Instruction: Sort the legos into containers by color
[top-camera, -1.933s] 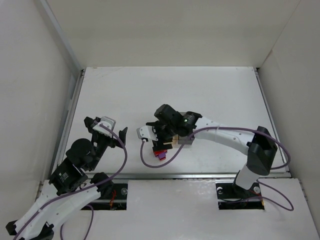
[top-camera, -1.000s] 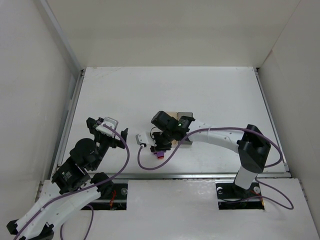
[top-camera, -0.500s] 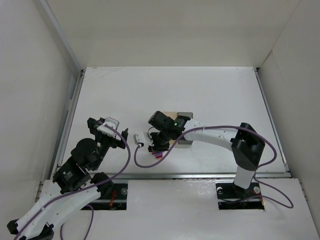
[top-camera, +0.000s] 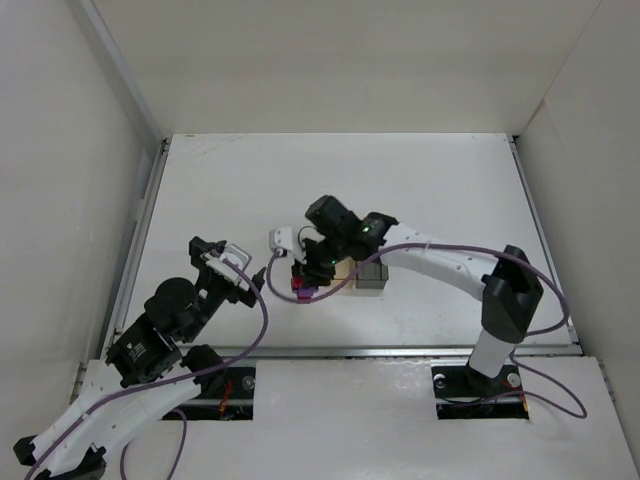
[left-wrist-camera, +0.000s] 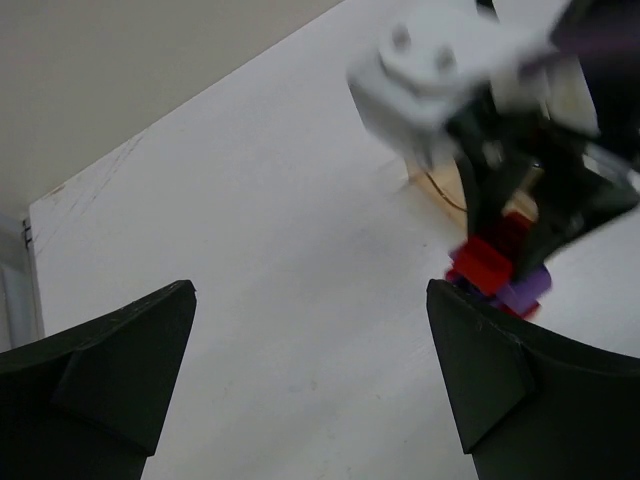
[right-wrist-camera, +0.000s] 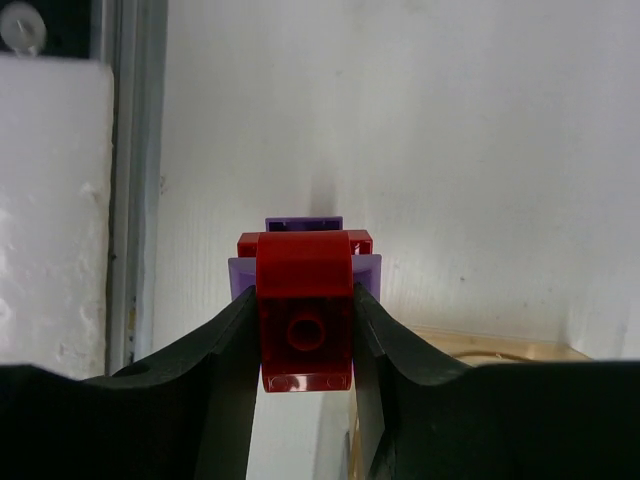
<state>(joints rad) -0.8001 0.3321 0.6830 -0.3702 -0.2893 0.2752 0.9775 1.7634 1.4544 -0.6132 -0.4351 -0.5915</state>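
Pinching a bright red plastic lego brick (right-wrist-camera: 304, 275), the right end effector (right-wrist-camera: 305, 335) holds it just beside the translucent tan rectangular tray (right-wrist-camera: 500, 348), purple plastic bricks (right-wrist-camera: 303, 224) seemingly stuck behind it. If they cling on, mixed colours could land in one tray; the left end effector (left-wrist-camera: 310, 350) hangs spread wide

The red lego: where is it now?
Right wrist view, centre: the red lego is held by the right gripper, purple legos behind it, tan tray at lower right.

Far half of table (top-camera: 400, 180) open; R claw (top-camera: 308, 272) w/ legos (left-wrist-camera: 495, 270) blocks trays' (top-camera: 372, 278) left side.
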